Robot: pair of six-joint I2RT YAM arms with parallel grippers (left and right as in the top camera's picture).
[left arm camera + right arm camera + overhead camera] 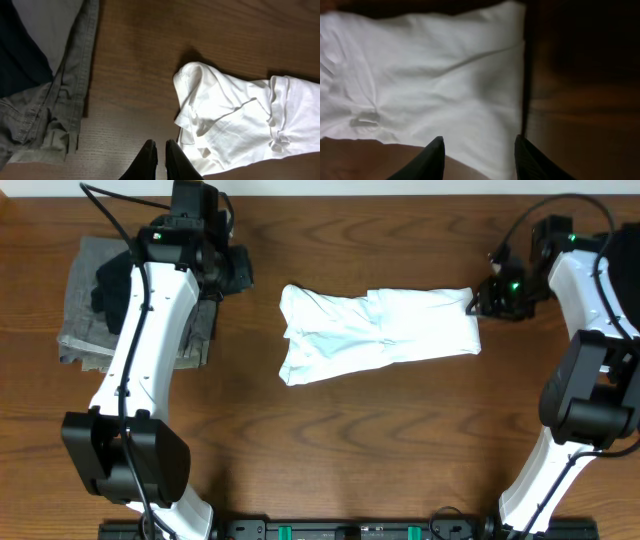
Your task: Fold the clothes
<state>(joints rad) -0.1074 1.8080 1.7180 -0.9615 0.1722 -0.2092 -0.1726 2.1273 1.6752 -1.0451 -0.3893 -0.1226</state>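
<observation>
The clothes are a white T-shirt (375,332), lying folded into a rumpled long band across the middle of the table; no print shows. My left gripper (238,275) hangs left of the shirt's left end, apart from it. In the left wrist view its fingers (160,146) are pressed together over bare wood, with the shirt (235,120) just to their right. My right gripper (480,302) is at the shirt's right end. In the right wrist view its jaws (480,145) stand apart above the white cloth (430,75), holding nothing.
A pile of grey-green garments (85,315) with a dark piece (110,285) on top lies at the table's left, partly under my left arm. Its denim edge (65,95) shows in the left wrist view. The arm bases stand at the front edge.
</observation>
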